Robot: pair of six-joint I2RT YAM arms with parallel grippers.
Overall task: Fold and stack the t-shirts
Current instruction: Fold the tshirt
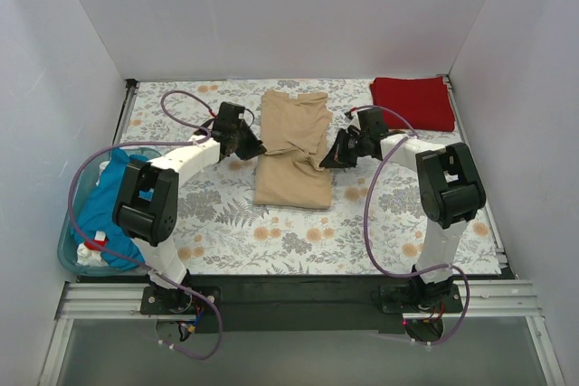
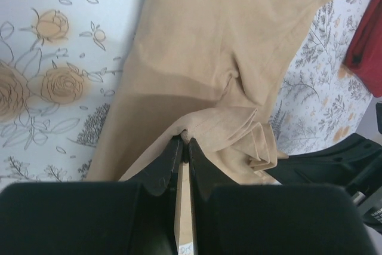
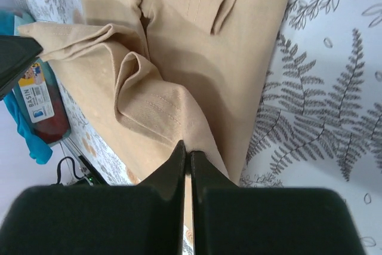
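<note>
The tan t-shirt (image 1: 291, 146) lies lengthwise in the middle of the floral tablecloth, folded narrow. My left gripper (image 1: 254, 148) is shut on its left edge, and the left wrist view shows the tan cloth (image 2: 227, 58) pinched at my left gripper's tips (image 2: 185, 140). My right gripper (image 1: 327, 161) is shut on the right edge, and the right wrist view shows a raised fold of the tan cloth (image 3: 149, 106) at my right gripper's tips (image 3: 187, 149). The dark red t-shirt (image 1: 412, 100) lies folded at the back right. The teal t-shirt (image 1: 104, 205) is bunched in the tub at the left.
The light blue plastic tub (image 1: 68, 250) stands at the table's left edge, with a white scrap in it. White walls close in the back and sides. A black rail runs along the near edge. Purple cables loop off both arms.
</note>
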